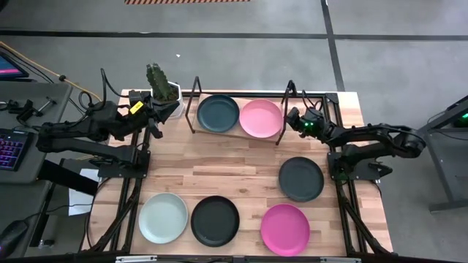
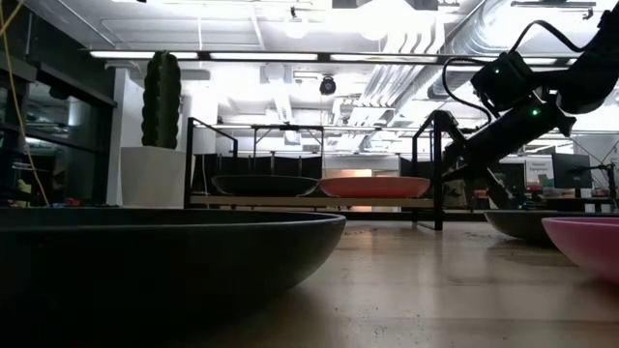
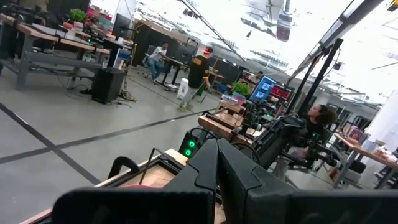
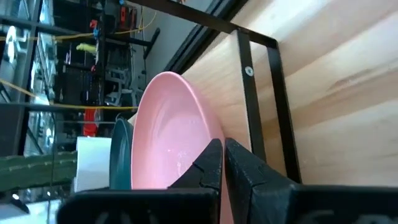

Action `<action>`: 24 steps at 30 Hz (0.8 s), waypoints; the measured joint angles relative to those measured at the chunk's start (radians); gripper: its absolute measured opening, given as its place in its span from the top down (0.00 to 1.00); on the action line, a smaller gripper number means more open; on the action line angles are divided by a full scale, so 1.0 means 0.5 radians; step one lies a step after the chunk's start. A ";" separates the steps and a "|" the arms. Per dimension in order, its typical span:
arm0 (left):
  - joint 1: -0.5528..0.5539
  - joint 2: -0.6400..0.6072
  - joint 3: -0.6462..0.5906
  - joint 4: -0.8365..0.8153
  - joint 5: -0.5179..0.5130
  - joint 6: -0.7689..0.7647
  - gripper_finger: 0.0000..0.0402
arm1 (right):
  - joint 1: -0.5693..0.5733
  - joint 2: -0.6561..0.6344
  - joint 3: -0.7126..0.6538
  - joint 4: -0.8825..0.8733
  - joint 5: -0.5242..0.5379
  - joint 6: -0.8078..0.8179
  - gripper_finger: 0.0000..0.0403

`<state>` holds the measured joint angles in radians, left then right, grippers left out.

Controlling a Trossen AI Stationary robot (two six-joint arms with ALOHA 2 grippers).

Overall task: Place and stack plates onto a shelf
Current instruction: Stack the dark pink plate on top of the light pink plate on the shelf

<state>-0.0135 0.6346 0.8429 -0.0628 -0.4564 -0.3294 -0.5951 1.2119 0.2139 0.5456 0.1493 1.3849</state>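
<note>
**Still four plates loose, and a thin frame in the way**

Right now the shelf (image 1: 238, 134) sits at the far middle of the surface (image 1: 241, 179), its long axis running left to right, upright wire ends at each short side. Two plates already lie flat on its board, side by side: the teal plate (image 1: 218, 113) on the left half and the pink plate (image 1: 261, 118) on the right, rims just beside each other. Four more rest flat on the surface: the grey plate (image 1: 301, 179) near the right arm, and a near row of the mint plate (image 1: 163, 218), black plate (image 1: 215, 220) and magenta plate (image 1: 285, 229). Being round, none points any particular way; all face up.

The right hand (image 1: 295, 120) hangs just beside the shelf's right upright, next to the pink plate, fingers together and holding nothing. The left hand (image 1: 155, 117) waits by the potted cactus (image 1: 161, 85) at the shelf's left end, fingers likewise closed on nothing.

My worry is the stacking. The board looks only two plates wide, so every further plate must land on one already there; set off-centre, it could slide or tip over the edge. The right hand is close enough to the wire upright that a careless swing could knock the frame and shift both shelved plates. Shallow matte rims also offer little to pinch, so a weak grip could drop a plate.
</note>
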 joint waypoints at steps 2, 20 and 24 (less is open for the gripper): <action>0.000 -0.003 0.000 0.000 0.001 -0.001 1.00 | -0.023 -0.047 0.001 -0.023 -0.010 -0.100 1.00; -0.001 -0.118 0.000 -0.192 0.259 -0.071 1.00 | -0.102 -1.357 0.466 -1.770 -0.257 -1.378 1.00; -0.001 -0.118 0.000 -0.194 0.259 -0.048 1.00 | -0.009 -1.396 0.914 -2.210 -0.225 -1.637 1.00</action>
<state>-0.0139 0.5755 0.8429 -0.1596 -0.3272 -0.3533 -0.5996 0.5140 0.6708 -0.5593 0.0366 0.5664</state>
